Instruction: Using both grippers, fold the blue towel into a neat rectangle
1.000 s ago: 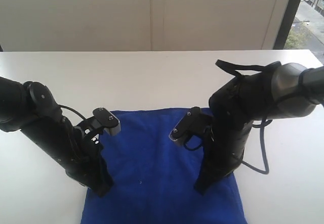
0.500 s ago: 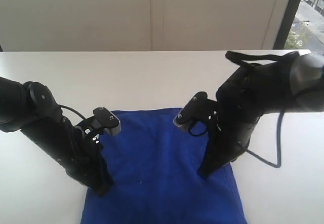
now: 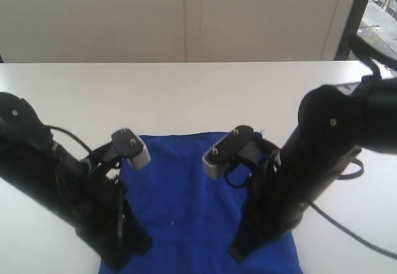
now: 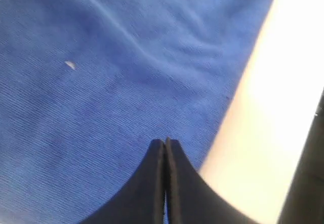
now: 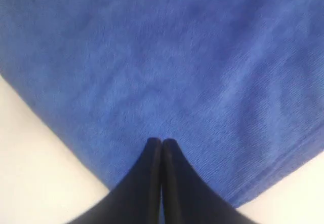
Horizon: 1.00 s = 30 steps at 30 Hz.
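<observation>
Blue towel (image 3: 183, 190) lies flat on the white table (image 3: 186, 94), spread between the two arms. Its far edge is straight across and its near end runs off the bottom of the exterior view. It looks like a single layer with light wrinkles and no fold yet. A small white speck (image 4: 70, 65) sits on the cloth.

Left gripper (image 4: 165, 144): jaws pressed fully together, tips low over the towel just inside its side edge, bare table right beside. No cloth is visibly pinched. Right gripper (image 5: 161, 142): same, jaws closed tight with nothing seen between them, tips over the towel near its opposite side edge.

Step in hand, as a guess, is setting up the first grasp on the near side edges. To do it well:
- Open both jaws before going down.
- Pinch at matching spots on the two edges, close to the near corners, taking the hem and not just the pile.
- Lift together at the same height and keep the cloth taut between the arms.
- Carry it toward the far edge and line up the hems before letting go.

An uneven grab would likely give a skewed fold.

Containers: none in view.
</observation>
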### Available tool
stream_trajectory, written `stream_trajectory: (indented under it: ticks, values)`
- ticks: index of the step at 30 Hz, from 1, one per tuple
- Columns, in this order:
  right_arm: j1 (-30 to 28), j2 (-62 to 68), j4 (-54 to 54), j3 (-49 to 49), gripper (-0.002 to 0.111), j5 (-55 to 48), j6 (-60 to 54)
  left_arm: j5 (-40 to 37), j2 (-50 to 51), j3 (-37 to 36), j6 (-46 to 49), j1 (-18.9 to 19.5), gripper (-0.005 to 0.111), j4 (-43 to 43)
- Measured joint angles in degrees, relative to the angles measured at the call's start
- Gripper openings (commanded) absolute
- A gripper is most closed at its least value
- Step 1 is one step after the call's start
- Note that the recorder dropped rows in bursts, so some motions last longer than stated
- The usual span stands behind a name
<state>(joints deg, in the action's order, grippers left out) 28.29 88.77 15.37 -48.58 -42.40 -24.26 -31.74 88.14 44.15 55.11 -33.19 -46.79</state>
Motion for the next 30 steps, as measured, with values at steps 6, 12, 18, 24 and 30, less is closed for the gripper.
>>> stream_trajectory:
  ticks: [6, 12, 18, 24, 30]
  values:
    - [2.6, 0.0, 1.4, 8.6, 0.000, 4.2, -0.4, 7.0, -0.3, -8.9, 0.0, -4.1, 0.000, -2.6]
    - [3.1, 0.1, 1.9, 12.4, 0.000, 9.4, -0.4, 12.3, -0.3, -12.2, 0.0, -4.3, 0.000, -3.5]
    - [3.1, 1.9, 2.3, 14.7, 0.000, 12.6, -0.4, 14.3, -0.3, -13.9, 0.0, -4.3, 0.000, -4.0]
    - [3.1, 2.1, 2.4, 15.1, 0.000, 12.7, 0.3, 15.9, -0.5, -15.7, 0.0, -4.3, 0.000, -4.8]
    - [3.1, 2.1, -0.2, 15.1, 0.000, 12.0, 4.3, 16.6, -1.0, -17.0, 0.0, -4.3, 0.000, -6.2]
